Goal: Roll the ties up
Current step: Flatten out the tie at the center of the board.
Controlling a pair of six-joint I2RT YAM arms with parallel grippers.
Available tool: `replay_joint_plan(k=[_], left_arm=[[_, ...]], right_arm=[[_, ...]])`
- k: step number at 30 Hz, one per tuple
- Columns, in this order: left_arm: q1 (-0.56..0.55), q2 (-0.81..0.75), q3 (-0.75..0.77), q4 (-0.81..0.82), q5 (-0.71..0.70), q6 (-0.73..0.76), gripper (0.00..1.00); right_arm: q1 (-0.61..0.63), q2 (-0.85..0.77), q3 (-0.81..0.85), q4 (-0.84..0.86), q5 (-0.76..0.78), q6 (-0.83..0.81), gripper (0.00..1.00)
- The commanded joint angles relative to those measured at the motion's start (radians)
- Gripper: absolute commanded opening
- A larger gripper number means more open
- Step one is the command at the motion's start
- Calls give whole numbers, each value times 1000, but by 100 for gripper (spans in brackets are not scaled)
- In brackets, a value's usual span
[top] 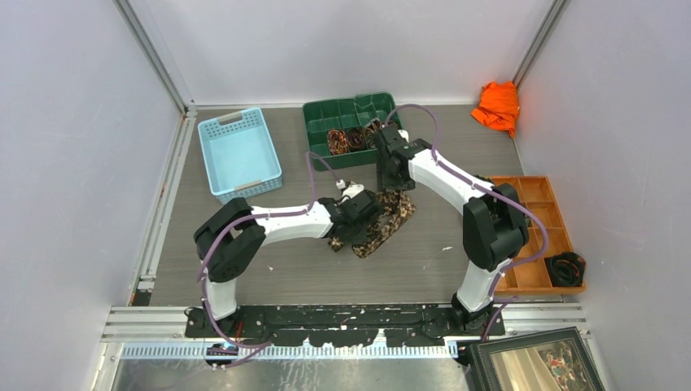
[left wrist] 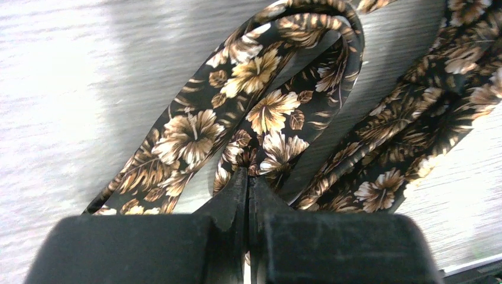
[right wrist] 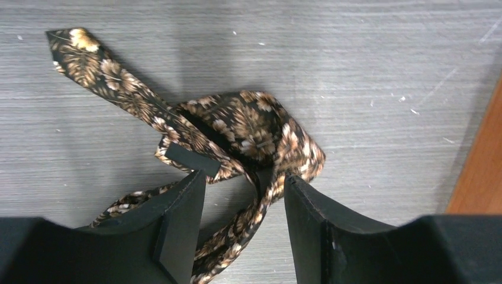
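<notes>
1. Tie [top: 383,224] lies crumpled in the middle of the bench [top: 440,244], doubled into loops between my 2 claws and not yet coiled. Rolled ties [top: 346,138] sit in the green bin [top: 322,114] behind.
2. My left claw [left wrist: 248,183] is pressed together on a fold at the base of a loop. The fabric looks slick and the bite is only at the tips. A tug could pull the fold free and the loop would flop.
3. My right claw [right wrist: 244,177] stands apart, straddling a strand and gripping nothing. If it closes here it may catch 2 layers or the bunched twist just ahead, and the roll would start lopsided.
4. Strands cross over each other. Rolling before straightening would trap a twist and give a loose, uneven coil.
5. Both claws are close together, so a careless swing could knock 1 into the other.
6. One pointed end [right wrist: 71,41] lies free on the bench and could trail or snag when I pull.
</notes>
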Motion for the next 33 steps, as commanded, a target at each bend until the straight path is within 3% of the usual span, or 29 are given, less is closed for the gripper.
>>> replay_joint_plan(k=[1,8,13,28,31,33], left_arm=[[-5,-90,-118,-180,-107,-66,0],[-5,-277,-248,-346,-243,-164,0],[-4,-351,-258,-445,-319,-186,0],[-5,-351,-282,-390,-301,-178,0],[-5,-363,-288,-388,-299,-174,0],[-5,-370,-299,-380,-298,-174,0]], right_arm=[[3,29,66,54,-73,-46,57],[15,90,65,46,-83,-65,58],[30,89,43,13,-127,-41,58],[105,-9,-193,0,-218,81,58],[109,-9,-242,37,-252,106,49],[110,-4,-262,57,-267,118,26]])
